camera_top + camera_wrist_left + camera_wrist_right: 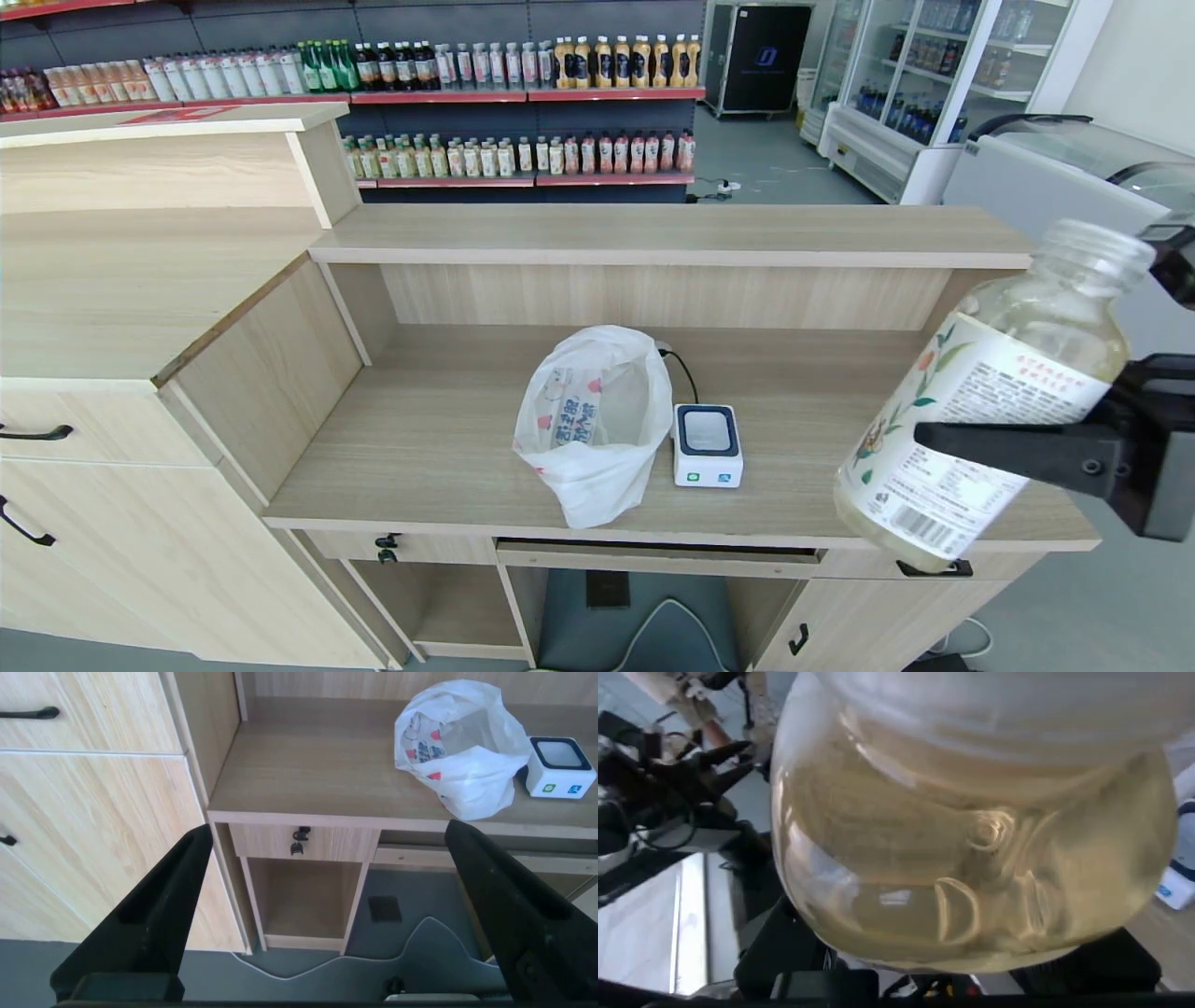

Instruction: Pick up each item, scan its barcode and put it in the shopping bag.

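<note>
Grips drink bottle mid-body in right gripper, aloft off counter's right end, tilted w/ barcode low & facing out, prob. to meet scanner, well apart, beside open shopping bag w/ packet inside. Hangs left gripper wide open, empty, low before counter front.

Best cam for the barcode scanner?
Head view: the scanner sits whole, top window up, beside the shopping bag. Left wrist view catches it smaller, at an angle. Right wrist view: the bottle is in the way; a white-blue sliver beyond may be it.
</note>
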`<state>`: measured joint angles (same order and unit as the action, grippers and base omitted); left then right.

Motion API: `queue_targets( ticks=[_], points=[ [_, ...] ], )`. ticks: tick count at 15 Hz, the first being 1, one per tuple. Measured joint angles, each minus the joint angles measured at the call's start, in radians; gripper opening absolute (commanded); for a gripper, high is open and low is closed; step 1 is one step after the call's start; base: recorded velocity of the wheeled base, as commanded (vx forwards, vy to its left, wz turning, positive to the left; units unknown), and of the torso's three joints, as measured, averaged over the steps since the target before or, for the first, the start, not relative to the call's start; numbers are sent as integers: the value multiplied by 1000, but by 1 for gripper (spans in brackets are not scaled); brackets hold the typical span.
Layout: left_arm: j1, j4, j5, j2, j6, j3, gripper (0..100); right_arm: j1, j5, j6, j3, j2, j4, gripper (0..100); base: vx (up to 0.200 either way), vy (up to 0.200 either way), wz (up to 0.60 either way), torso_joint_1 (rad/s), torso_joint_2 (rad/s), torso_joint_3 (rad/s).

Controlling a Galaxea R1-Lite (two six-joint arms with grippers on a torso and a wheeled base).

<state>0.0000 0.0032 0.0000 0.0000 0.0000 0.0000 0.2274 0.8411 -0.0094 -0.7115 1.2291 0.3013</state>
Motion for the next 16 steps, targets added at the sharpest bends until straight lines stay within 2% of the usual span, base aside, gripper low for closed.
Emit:
queue_targets(
  ticks=[2,3,4,5,7,12,16],
  points=[
    [0,0,0,0,0,0,100,-56,-258,-145,16,97,151,0,0,0,0,0,0,0],
    [0,0,0,0,0,0,100,-94,-307,-207,29,148,257,0,0,0,0,0,0,0],
    [0,0,0,0,0,0,100,-151,-334,-337,43,203,338,0,0,0,0,0,0,0],
    [0,0,0,0,0,0,100,-204,-355,-526,48,250,375,0,0,0,0,0,0,0],
    [0,0,0,0,0,0,100,-300,-377,-793,47,315,425,0,0,0,0,0,0,0],
    [0,0,0,0,0,0,100,-428,-383,-926,30,379,476,0,0,0,0,0,0,0],
    [-1,0,0,0,0,0,100,-441,-368,-1014,30,393,534,0,0,0,600,-1,2,1]
  ],
)
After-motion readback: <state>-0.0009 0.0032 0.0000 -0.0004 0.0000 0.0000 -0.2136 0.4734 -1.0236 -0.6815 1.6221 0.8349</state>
